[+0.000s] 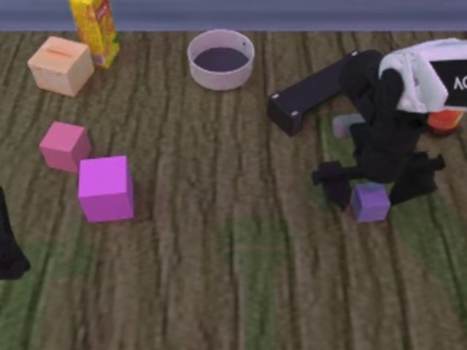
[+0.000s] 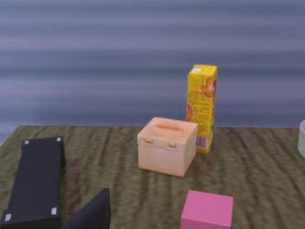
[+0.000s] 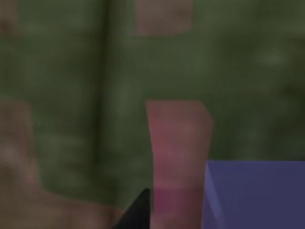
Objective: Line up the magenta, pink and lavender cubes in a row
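The lavender cube (image 1: pixel 371 203) sits on the table at the right, and in the right wrist view it (image 3: pixel 255 195) fills a corner. My right gripper (image 1: pixel 372 197) is lowered over it, open, with one dark finger on each side and a gap between fingertip (image 3: pixel 139 212) and cube. At the left, the big magenta cube (image 1: pixel 106 188) rests beside the smaller pink cube (image 1: pixel 65 145), their corners nearly touching. The pink cube (image 2: pixel 208 211) also shows in the left wrist view. My left gripper (image 1: pixel 9 251) is parked at the table's left edge, open, one finger (image 2: pixel 93 214) in view.
A peach box (image 1: pixel 60 65) and a yellow juice carton (image 1: pixel 95 29) stand at the back left. A white bowl (image 1: pixel 220 58) is at the back middle. A long black block (image 1: pixel 310 91) lies beside the right arm, and an orange-red object (image 1: pixel 445 121) peeks out behind it.
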{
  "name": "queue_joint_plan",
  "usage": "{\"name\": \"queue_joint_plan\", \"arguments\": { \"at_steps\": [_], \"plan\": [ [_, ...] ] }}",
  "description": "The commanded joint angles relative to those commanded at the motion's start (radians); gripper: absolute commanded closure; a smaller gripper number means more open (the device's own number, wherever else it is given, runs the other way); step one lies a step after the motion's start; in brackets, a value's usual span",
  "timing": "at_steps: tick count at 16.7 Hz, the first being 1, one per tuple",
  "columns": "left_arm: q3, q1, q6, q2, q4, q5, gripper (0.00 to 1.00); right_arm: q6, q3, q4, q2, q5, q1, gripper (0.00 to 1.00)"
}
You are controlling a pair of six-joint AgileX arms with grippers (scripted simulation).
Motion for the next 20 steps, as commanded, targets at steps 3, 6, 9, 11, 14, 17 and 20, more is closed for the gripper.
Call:
{"name": "queue_joint_plan", "arguments": {
  "at_steps": [3, 6, 9, 11, 14, 17, 20],
  "plan": [
    [0.000, 0.000, 0.000, 0.000, 0.000, 0.000, 0.00, 0.000, 0.000, 0.000, 0.000, 0.000, 0.000, 0.90],
    [0.000, 0.000, 0.000, 0.000, 0.000, 0.000, 0.00, 0.000, 0.000, 0.000, 0.000, 0.000, 0.000, 1.00],
    [0.000, 0.000, 0.000, 0.000, 0.000, 0.000, 0.00, 0.000, 0.000, 0.000, 0.000, 0.000, 0.000, 1.00],
    [0.000, 0.000, 0.000, 0.000, 0.000, 0.000, 0.00, 0.000, 0.000, 0.000, 0.000, 0.000, 0.000, 1.00],
    [0.000, 0.000, 0.000, 0.000, 0.000, 0.000, 0.00, -0.004, 0.015, -0.018, -0.038, 0.009, -0.002, 1.00],
    [0.000, 0.000, 0.000, 0.000, 0.000, 0.000, 0.00, -0.004, 0.061, -0.086, -0.060, 0.009, 0.000, 1.00],
    [0.000, 0.000, 0.000, 0.000, 0.000, 0.000, 0.00, -0.004, 0.123, -0.197, -0.098, 0.009, 0.004, 1.00]
  ]
}}
